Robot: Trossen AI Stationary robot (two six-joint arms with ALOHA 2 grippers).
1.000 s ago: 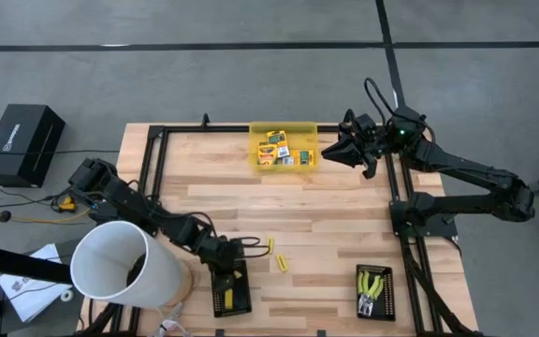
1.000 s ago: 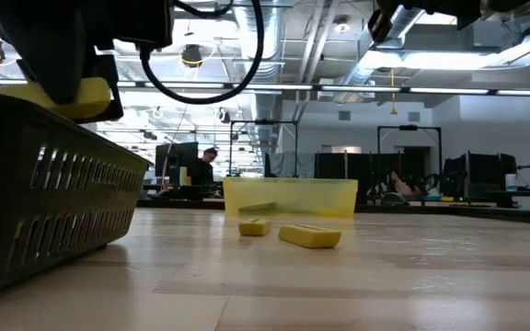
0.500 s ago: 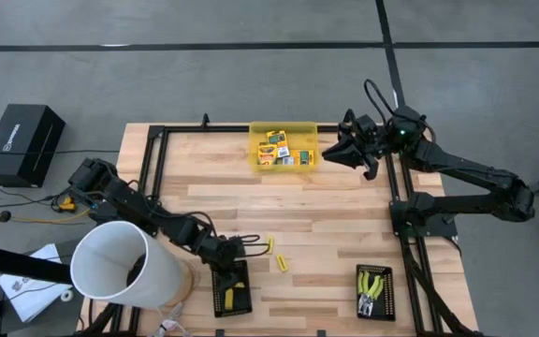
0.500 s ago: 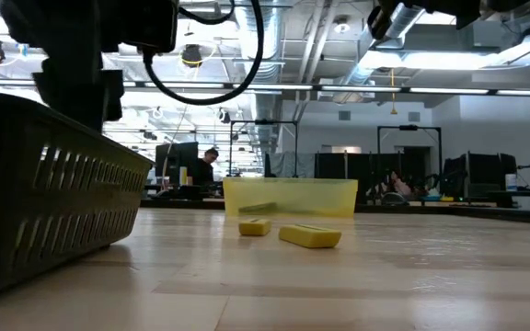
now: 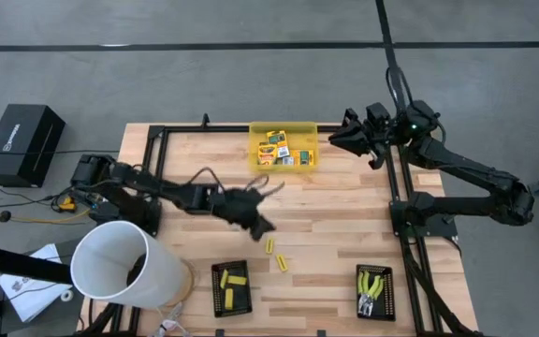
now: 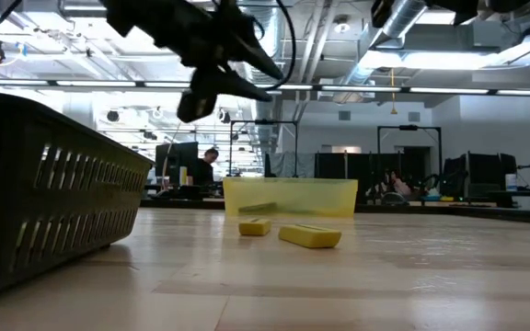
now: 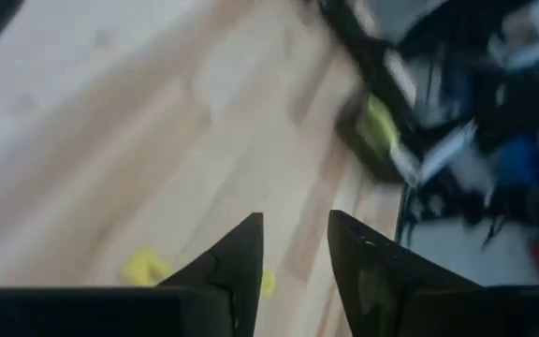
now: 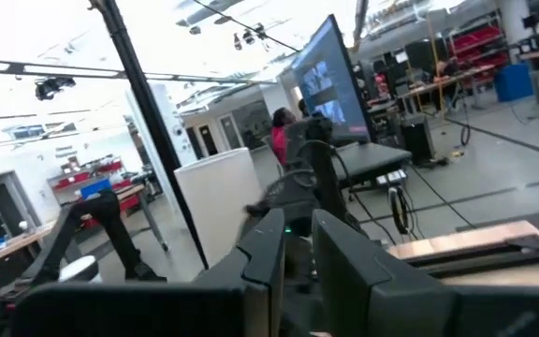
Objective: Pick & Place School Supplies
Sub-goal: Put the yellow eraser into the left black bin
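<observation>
Two stubby yellow sticks lie on slatted wood; left claw empty, narrowly parted.

table | bin | 2 trays | 2 sticks

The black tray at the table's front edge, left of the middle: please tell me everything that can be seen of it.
The black tray is a small rectangular container that looks like dark plastic; the low view shows a side wall with rows of slots. It rests flat on the wooden table near the front edge, beside the white cylinder. Three short yellow sticks lie inside it. No pincer touches it.
</observation>
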